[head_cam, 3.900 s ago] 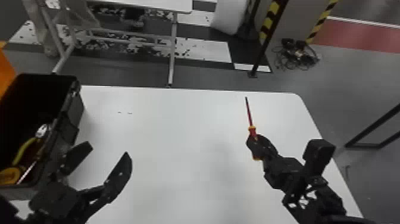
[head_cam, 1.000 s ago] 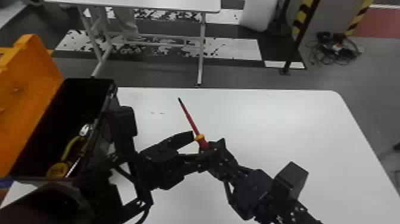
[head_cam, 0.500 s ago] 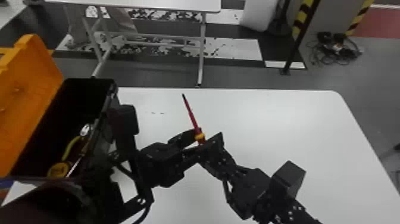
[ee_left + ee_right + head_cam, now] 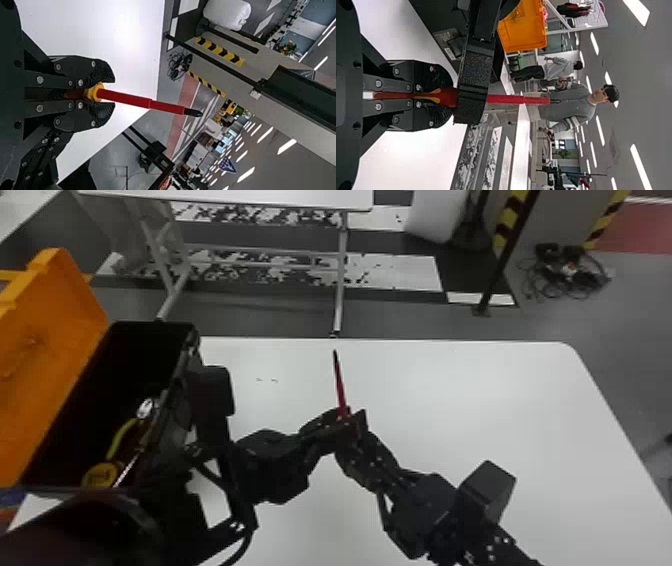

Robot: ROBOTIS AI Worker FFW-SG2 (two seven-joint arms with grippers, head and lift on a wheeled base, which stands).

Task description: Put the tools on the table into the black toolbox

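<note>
left gripper [image 4: 111, 92] just closed on the screwdriver [image 4: 130, 99] above the table [image 4: 475, 390]; right gripper [image 4: 448, 95] still clamps its handle; handover's nearly done imo, then it's off to the toolbox [image 4: 140, 360]

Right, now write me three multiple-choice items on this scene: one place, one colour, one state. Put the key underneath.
1. Where is the round yellow item?
A) On the floor
B) Inside the black toolbox
C) On the toolbox's lid

2. What colour is the lid?
A) Blue
B) White
C) Orange

3. How is the screwdriver?
A) Gripped by both end effectors
B) Lying loose on the table
C) Gripped by one end effector alone

Key:
1 B: the head view shows it within the toolbox walls.
2 C: the raised lid is plainly orange.
3 A: the left end effector and right end effector both close on its handle.
</note>
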